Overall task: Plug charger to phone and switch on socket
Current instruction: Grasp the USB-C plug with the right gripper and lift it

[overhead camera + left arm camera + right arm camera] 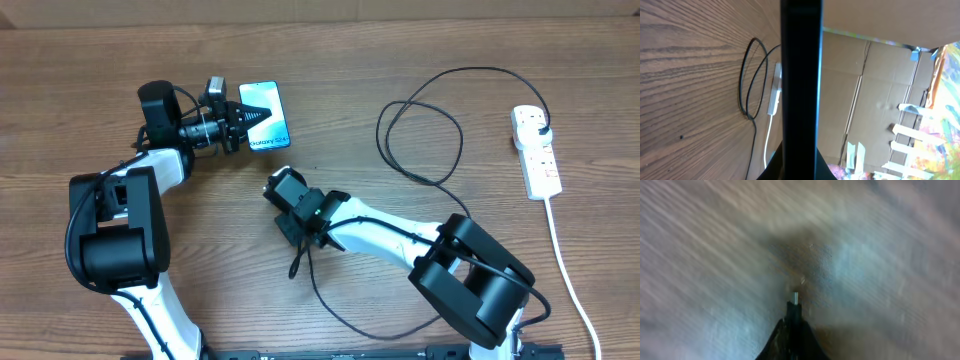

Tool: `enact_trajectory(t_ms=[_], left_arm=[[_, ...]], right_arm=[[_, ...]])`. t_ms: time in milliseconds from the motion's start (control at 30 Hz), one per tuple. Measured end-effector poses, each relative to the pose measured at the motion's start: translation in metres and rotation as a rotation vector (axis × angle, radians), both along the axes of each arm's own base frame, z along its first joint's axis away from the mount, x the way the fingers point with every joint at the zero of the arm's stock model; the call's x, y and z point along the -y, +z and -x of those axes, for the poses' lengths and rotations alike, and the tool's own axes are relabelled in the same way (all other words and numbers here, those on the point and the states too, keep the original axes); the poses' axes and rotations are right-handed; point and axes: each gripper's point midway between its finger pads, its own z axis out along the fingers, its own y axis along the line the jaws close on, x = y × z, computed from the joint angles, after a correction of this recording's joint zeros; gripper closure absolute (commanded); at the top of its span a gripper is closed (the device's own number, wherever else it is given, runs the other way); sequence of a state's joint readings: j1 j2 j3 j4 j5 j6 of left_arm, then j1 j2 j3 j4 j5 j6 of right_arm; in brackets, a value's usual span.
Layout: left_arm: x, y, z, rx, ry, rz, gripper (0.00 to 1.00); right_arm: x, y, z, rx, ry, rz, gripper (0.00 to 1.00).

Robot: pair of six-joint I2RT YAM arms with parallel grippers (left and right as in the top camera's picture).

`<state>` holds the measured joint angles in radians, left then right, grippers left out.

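The left gripper (241,123) is clamped on the left edge of the phone (265,115), its 2 fingers pinching the frame. The phone's screen faces up and is lit blue-turquoise, and it is near the far side of the wooden table (400,40). In the left wrist view the phone shows only as a dark upright bar seen edge-on. It is held well above the wood.

To the right of the phone and nearer the robot, the right gripper (794,319) points at the tabletop. Its fingers are pressed together on the charger's small connector (795,297), whose metal tip pokes out beyond them. That view is heavily blurred, so little else can be made out there. The connector is apart from the phone, not in its port.

From that gripper the charger (461,138) trails toward the robot in 1 wide curve. Farther right of the phone, the cable lies in 2 overlapping loops on the wood, then arcs away to its black plug (540,122).

The socket (537,158) lies well to the right of the phone, a white strip set lengthwise near the table's right edge. The plug sits in its far end. The socket's white cord (568,270) runs from the near end toward the robot.
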<state>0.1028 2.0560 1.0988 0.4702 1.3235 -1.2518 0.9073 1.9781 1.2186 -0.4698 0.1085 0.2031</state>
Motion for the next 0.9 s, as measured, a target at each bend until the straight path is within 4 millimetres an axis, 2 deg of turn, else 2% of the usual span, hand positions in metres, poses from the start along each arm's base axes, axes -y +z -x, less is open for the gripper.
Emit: enact_trajectory(t_ms=[133,200,400,633,767,900], left_arm=[[0.000,0.000,0.000,0.004,-0.002,0.000,0.96],[0.000,0.001,0.001,0.008,-0.007,0.001,0.96],[0.002,0.003,0.005,0.041,-0.034,0.003,0.96],[0.005,0.004,0.008,0.070,-0.060,0.005,0.96],[0.016,0.004,0.011,0.076,-0.083,0.003,0.96],[0.031,0.001,0.014,0.063,-0.103,-0.004,0.95]], right_arm=[[0.007,0.002,0.010,-0.118,-0.053,-0.033,0.96],[0.008,0.011,0.008,-0.177,-0.079,-0.100,0.96],[0.020,0.060,-0.017,-0.289,-0.123,-0.355,0.96],[0.027,0.091,-0.027,-0.428,-0.074,-0.616,0.96],[0.038,0.100,-0.028,-0.491,-0.034,-0.772,0.96],[0.055,0.099,-0.023,-0.559,-0.034,-0.870,0.96]])
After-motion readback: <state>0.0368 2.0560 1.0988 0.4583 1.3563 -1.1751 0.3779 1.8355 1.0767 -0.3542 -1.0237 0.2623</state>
